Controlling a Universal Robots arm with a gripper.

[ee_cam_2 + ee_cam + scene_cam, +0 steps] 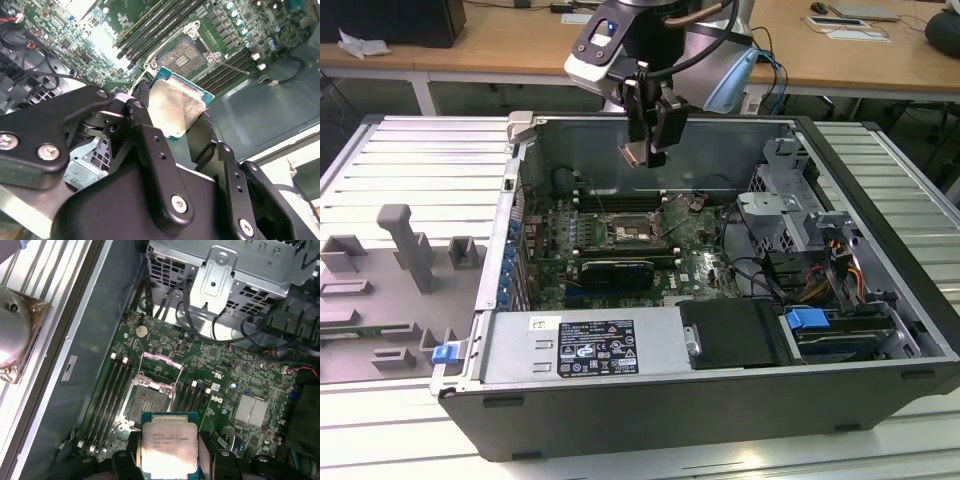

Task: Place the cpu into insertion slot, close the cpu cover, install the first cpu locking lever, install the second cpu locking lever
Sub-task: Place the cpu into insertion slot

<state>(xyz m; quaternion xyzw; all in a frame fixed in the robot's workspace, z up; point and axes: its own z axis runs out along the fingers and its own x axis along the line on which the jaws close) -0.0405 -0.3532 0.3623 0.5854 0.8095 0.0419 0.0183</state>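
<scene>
- Computer case [720, 420]: just one, lying open on the bench. The chip is already picked up, but the later steps look undone to me, so the job is just past the start.
- Motherboard [698, 262]: one, flat in the bottom of the case.
- Gripper [645, 150]: one, with two black fingers [150, 142]. In the exterior view it hangs above the board at 12 o'clock from the socket. The fingers are closed in just far enough to pinch the chip by its edges.
- Black expansion card [615, 270]: one, at 6 o'clock from the socket in the exterior view. It's not part of this job.
- Cpu cover [161, 358]: one, flipped up on its hinge, so closing it is yet to do.
- Insertion slot [147, 405]: one, bare and empty, with nothing seated in it. Memory slots sit in banks on two sides, but I can't count them cleanly.
- Cpu [167, 450]: one, silver top showing, held in the gripper clear of the board with nothing else touching it.
- Locking levers: too thin for me to pick out or count, but with the cover up I'd say neither is latched.
</scene>
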